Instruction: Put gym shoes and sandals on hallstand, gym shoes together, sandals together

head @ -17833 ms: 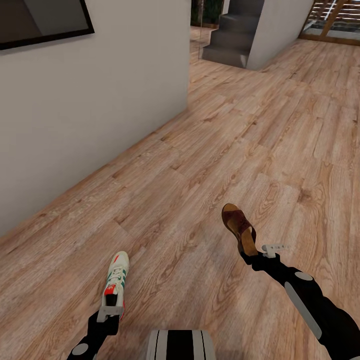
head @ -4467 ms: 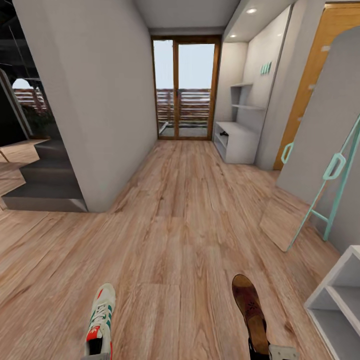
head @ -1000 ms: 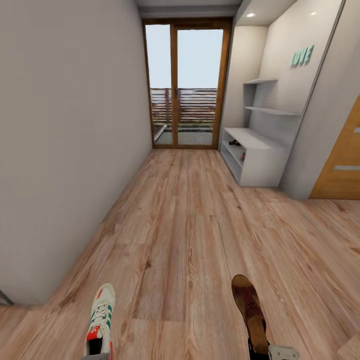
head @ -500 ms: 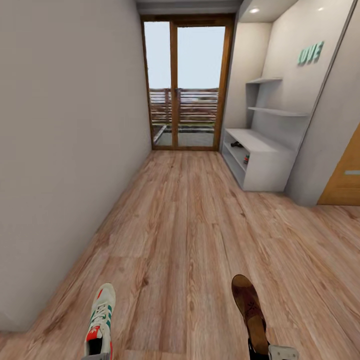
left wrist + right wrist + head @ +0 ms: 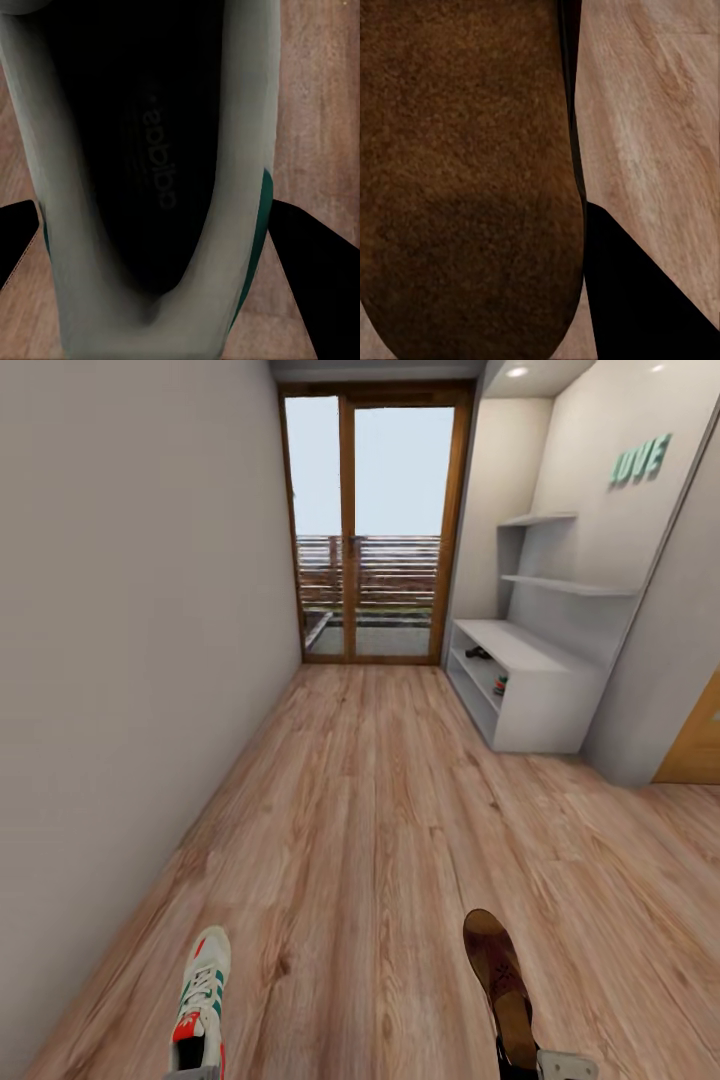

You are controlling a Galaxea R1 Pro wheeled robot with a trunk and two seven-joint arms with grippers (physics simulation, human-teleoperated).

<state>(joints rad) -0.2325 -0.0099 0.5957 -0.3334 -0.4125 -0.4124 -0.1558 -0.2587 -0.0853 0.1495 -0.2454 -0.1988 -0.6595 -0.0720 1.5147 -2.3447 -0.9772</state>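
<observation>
Wood floor (image 5: 380,810) runs to the rack (image 5: 530,690) at the frame's right middle. At lower left the left hand (image 5: 195,1072) pinches a sneaker (image 5: 202,1000) by its heel; at lower right the right hand (image 5: 540,1066) pinches a sandal (image 5: 500,980) likewise. Both look light; the sneaker's collar is soft, the sandal's wedge stiffer, so heel grips suit. Small shoes already sit on the rack's shelves.

A home corridor: plank floor (image 5: 380,830) running toward a glazed wooden door (image 5: 375,525) at 12 o'clock, a pale hallstand (image 5: 535,680) with wall shelves at 1 o'clock, "LOVE" letters (image 5: 640,460) above it, plain wall (image 5: 130,610) at 10 o'clock.
</observation>
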